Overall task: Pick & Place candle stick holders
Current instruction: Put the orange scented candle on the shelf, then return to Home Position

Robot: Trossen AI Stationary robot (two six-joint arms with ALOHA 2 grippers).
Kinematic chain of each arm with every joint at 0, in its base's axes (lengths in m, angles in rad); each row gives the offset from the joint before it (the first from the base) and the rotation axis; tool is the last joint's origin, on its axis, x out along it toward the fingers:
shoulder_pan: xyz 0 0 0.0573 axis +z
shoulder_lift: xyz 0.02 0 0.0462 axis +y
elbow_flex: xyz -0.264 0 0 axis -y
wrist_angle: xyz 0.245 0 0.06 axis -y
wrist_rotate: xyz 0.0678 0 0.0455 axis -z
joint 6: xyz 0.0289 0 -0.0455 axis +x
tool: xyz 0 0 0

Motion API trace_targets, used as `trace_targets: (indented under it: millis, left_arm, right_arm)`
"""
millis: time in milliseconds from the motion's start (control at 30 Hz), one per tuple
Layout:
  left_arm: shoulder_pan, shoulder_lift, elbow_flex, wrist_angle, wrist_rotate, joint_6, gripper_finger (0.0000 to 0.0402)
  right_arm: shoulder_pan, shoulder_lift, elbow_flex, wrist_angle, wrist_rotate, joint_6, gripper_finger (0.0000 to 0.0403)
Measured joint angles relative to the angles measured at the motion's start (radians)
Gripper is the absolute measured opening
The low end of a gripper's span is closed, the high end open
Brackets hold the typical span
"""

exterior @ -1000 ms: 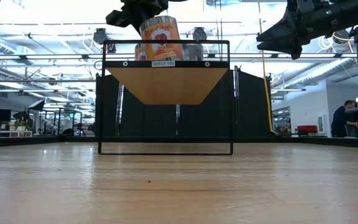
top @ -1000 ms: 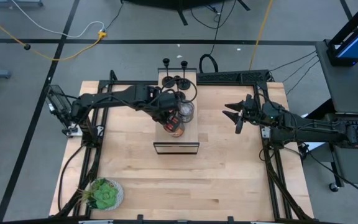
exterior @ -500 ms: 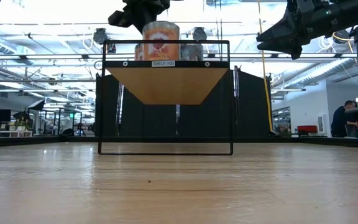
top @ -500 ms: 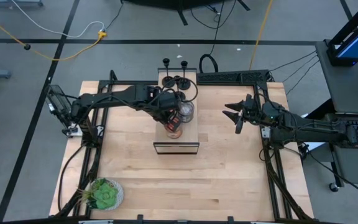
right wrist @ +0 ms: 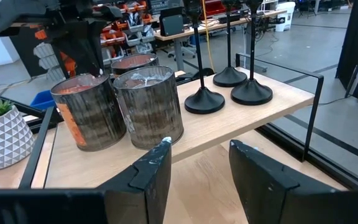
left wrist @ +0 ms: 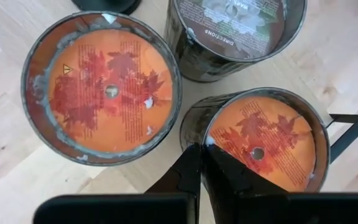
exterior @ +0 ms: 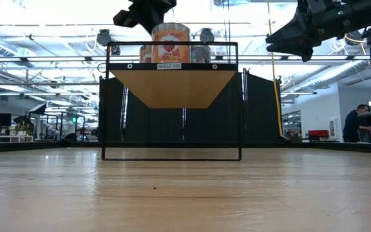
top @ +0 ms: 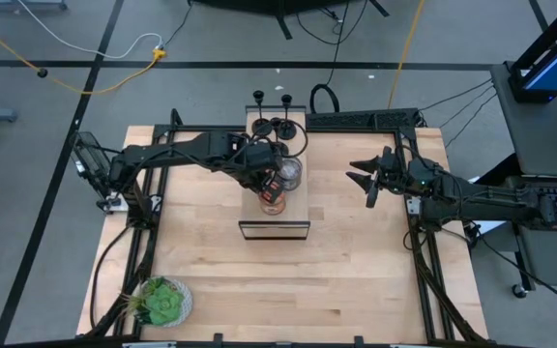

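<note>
Gripping the rim of a candle tin, my left gripper (top: pixel 271 186) sits over the small shelf (top: pixel 296 208) at the middle of the table (top: pixel 337 280). In my left wrist view the two dark fingers (left wrist: pixel 194 171) pinch the wall of that orange-labelled tin (left wrist: pixel 263 140), one finger outside the rim and one just inside, so I am clamped on it. From the low view that same tin (exterior: pixel 170 42) stands at the front edge of the shelf's wooden top, under my gripper.

Two more tins stand close by on the shelf: another orange-labelled one (left wrist: pixel 101 87) just beside the held tin, and a dark one with a pale printed label (left wrist: pixel 235 31) beside both.

My right gripper (top: pixel 366 177) hangs in the air to the right of the shelf, well apart from it, with its fingers (right wrist: pixel 151 171) spread and nothing between them.

The candle stick holders (top: pixel 277 124) stand at the back end of the shelf, behind the tins. My right wrist view shows three of them (right wrist: pixel 230 77) upright in a tight cluster, round black bases on the wood and thin stems rising. None is touched by either gripper.

A potted green plant (top: pixel 162 302) sits at the table's near left corner.
</note>
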Motion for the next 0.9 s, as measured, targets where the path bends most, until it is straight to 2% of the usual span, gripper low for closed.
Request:
trace_targets:
  millis: [233,367,600,700,800,900]
  left_arm:
    - [0.000,-0.005,0.058,-0.006,-0.001,0.000,0.0019]
    - [0.000,-0.005,0.131,-0.043,0.000,0.008,0.0019]
    - [-0.032,-0.040,0.230,-0.171,-0.006,0.193,0.0019]
    - [-0.060,-0.112,0.200,-0.167,-0.073,0.211,0.0019]
    - [-0.098,-0.189,0.154,-0.166,-0.206,0.137,0.0019]
    - [-0.158,-0.279,0.083,-0.146,-0.287,0.060,0.0019]
  right_arm:
    - [0.000,0.000,0.000,0.000,-0.001,0.000,0.0155]
    - [0.000,0.000,0.000,0.000,-0.001,0.000,0.0155]
    - [0.000,0.000,0.000,-0.001,0.001,-0.004,0.0155]
    - [0.000,-0.001,0.000,-0.015,0.001,-0.004,0.0155]
    - [0.000,-0.001,0.000,-0.056,0.001,-0.001,0.0155]
    - [0.000,-0.001,0.000,-0.103,0.001,0.000,0.0155]
